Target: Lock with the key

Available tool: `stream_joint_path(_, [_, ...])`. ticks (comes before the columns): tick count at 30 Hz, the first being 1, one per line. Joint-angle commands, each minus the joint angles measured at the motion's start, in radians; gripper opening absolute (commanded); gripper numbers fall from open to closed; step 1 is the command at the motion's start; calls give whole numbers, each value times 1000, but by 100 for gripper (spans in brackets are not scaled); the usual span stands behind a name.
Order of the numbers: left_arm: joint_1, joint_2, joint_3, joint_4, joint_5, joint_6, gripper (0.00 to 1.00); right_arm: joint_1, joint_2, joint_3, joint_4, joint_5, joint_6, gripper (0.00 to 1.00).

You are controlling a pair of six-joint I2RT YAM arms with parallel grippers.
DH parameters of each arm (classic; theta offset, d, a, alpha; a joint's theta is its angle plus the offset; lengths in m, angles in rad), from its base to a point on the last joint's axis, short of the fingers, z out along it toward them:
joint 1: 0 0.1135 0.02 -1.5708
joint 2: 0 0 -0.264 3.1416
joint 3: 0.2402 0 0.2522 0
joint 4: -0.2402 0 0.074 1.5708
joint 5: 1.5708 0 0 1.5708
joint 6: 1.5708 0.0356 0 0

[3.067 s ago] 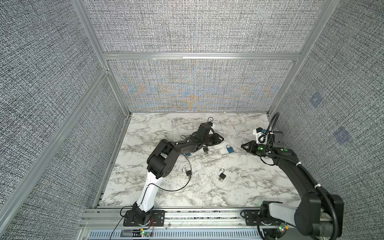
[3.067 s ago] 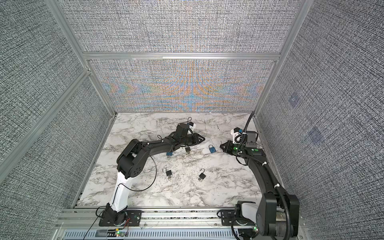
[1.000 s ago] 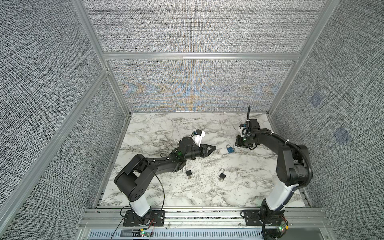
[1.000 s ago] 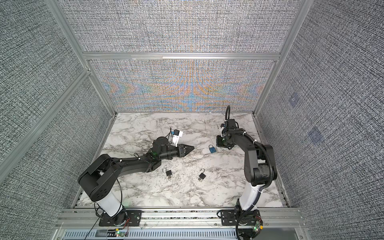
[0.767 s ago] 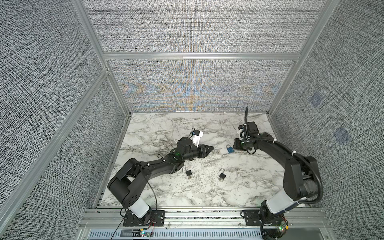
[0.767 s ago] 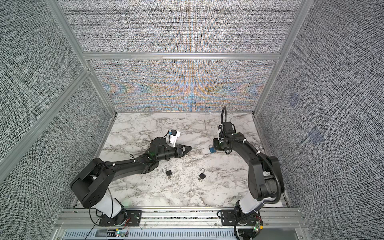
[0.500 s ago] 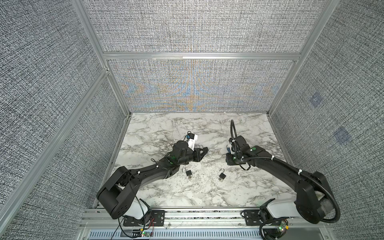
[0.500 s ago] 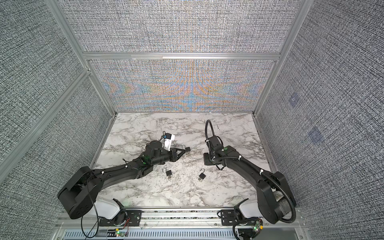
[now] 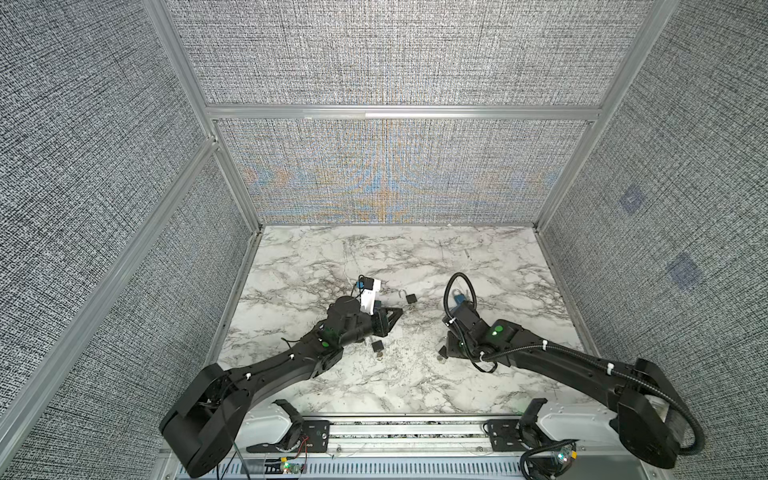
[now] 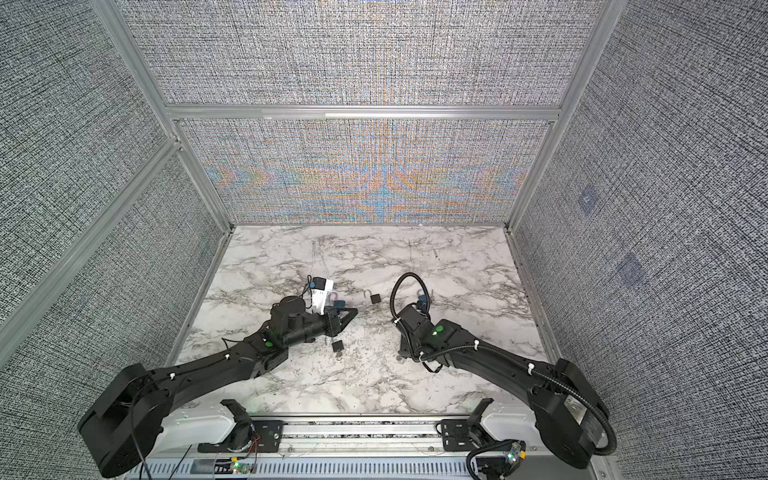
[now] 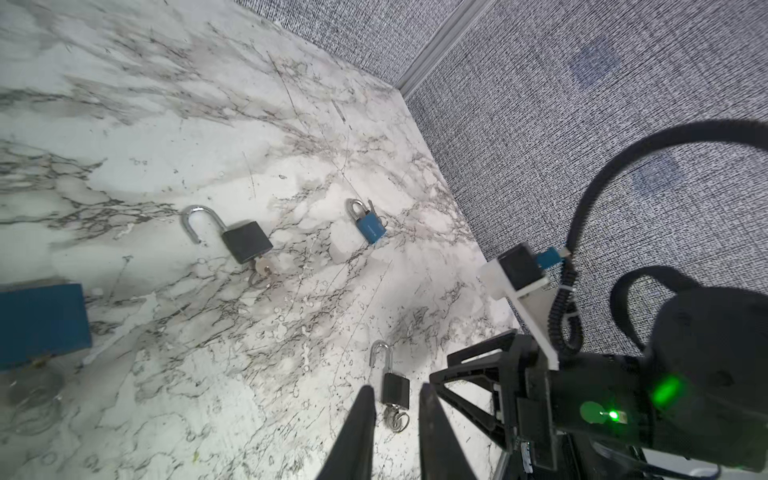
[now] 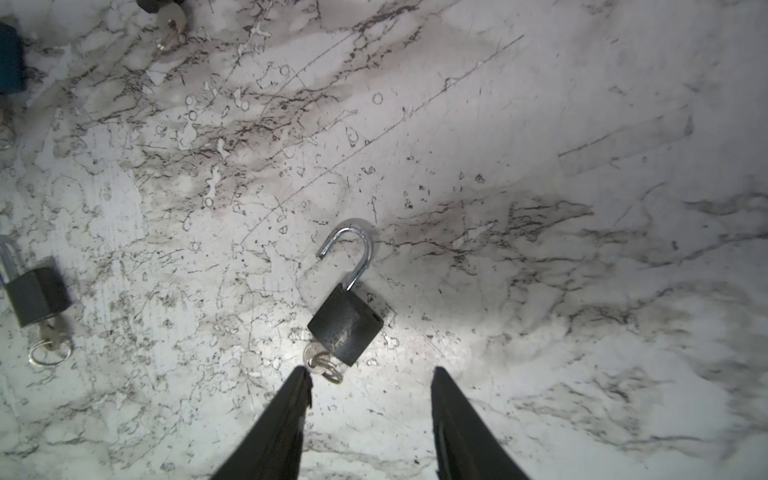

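**A:** How do the grippers stand?

**B:** The right gripper (image 12: 372,374) hangs with its jaws spread and empty, directly over a black padlock (image 12: 345,328) that lies flat on the marble table (image 12: 540,187). The left gripper (image 11: 395,390) has its fingers nearly together. A slim gap shows between them and nothing is pinched.

**A:** And that padlock?

**B:** It is unlocked. Its shackle (image 12: 353,245) is swung out, with the free end clear of the body. The key (image 12: 316,358) sits in the keyhole with a ring on it, at the end nearest the fingertips.

**A:** So how far along is it?

**B:** For this padlock I'd say nothing is done yet. It isn't grasped, the shackle isn't pressed home and the key isn't turned, so all of that is left.

**A:** What lies around it?

**B:** A second black padlock (image 12: 35,295), also open with its key in, lies near it on the left arm's side. Beyond it, toward the back wall, a third black padlock (image 11: 247,245) is open too. A blue padlock (image 11: 371,226) lies there as well. Its shackle looks seated, though it is too small to be sure. A second blue padlock (image 10: 340,303) lies farther off, beside the left gripper.
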Motion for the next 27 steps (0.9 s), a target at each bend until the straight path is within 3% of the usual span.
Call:
stream_joint_path(1, [1, -43, -16, 3, -36, 13, 23, 26, 38, 2, 46, 37, 115, 50])
stream_joint_path(9, [1, -136, -77, 12, -99, 20, 23, 40, 137, 19, 59, 53, 198, 51])
stream_joint_path(19, [1, -127, -82, 27, -95, 24, 23, 42, 231, 50, 43, 67, 209, 50])
stream_joint_path(27, [2, -111, -76, 29, -91, 22, 24, 45, 258, 51, 5, 63, 208, 39])
